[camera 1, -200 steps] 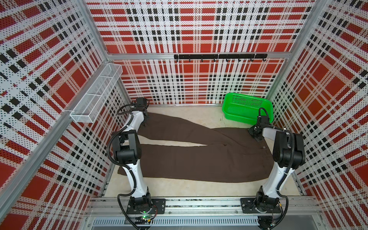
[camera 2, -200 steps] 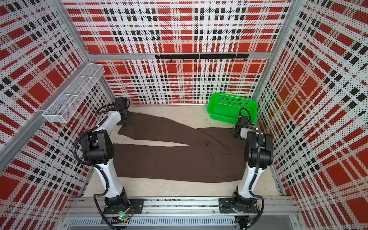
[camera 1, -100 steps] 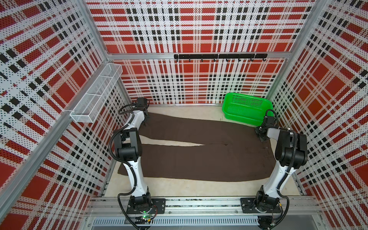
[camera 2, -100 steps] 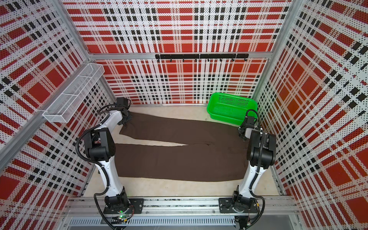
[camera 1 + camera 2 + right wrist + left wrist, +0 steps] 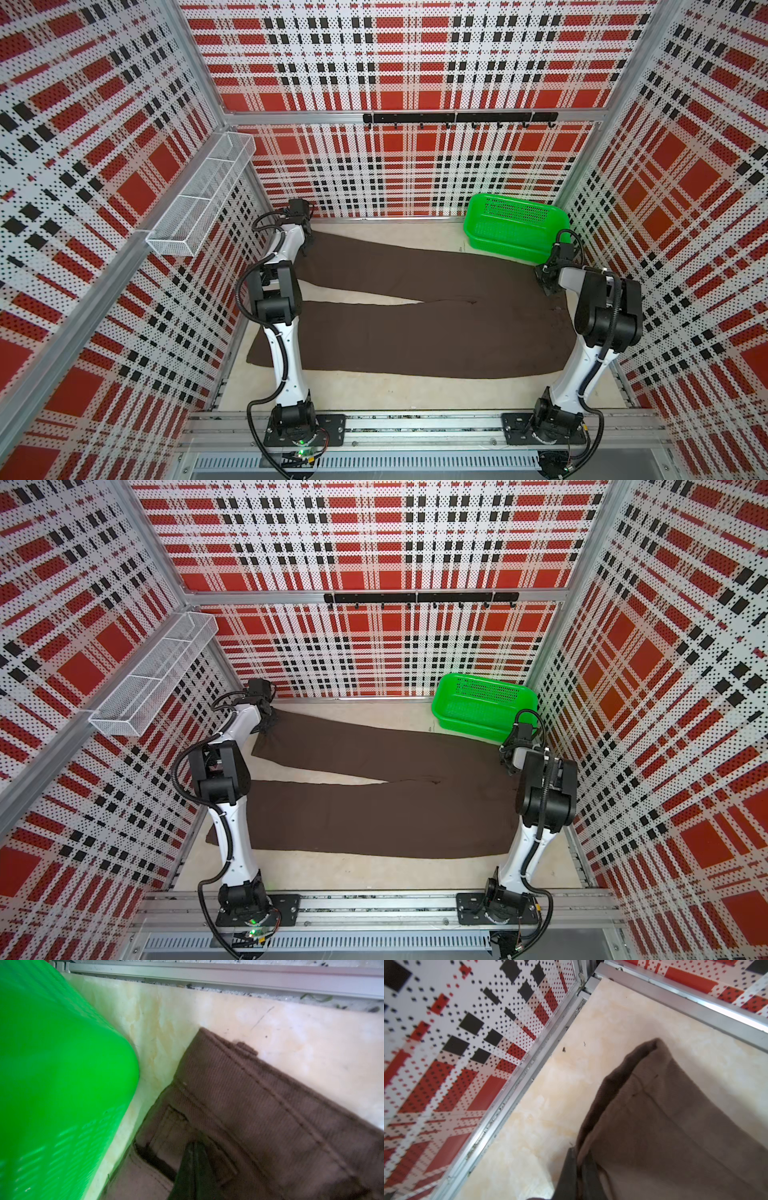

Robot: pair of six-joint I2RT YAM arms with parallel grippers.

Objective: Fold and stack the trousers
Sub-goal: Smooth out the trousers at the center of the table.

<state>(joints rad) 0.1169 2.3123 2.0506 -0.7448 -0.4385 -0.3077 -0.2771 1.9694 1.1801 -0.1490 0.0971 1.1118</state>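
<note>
See trousers (image 5: pixel 415 332) spread flat on the floor (image 5: pixel 374 392), waist at the right edge, legs reaching to the left edge. Find the near leg straight along the near edge and the far leg angling toward the far left corner, a wedge of bare floor between them. Lose part of the near cuff behind the left arm in both top views, and part of the waist behind the right arm. Find the left pincer (image 5: pixel 579 1152) at the far left corner, clamped on the far leg's hem (image 5: pixel 618 1084); make out only its finger ends in the left wrist view, cut off at the view's edge, the cloth edge caught between them. Find the right pincer (image 5: pixel 193 1145) at the waist's far corner, just beside the basket (image 5: pixel 62 1074), fingers together on a pinch of cloth just inside the waistband (image 5: pixel 259 1088). Cannot judge how much cloth sits between those fingers: dark and blurred there. See only one out-of-focus basket wall in the right wrist view. Spot the basket in the far right corner in both top views; just clear of the trousers.
</note>
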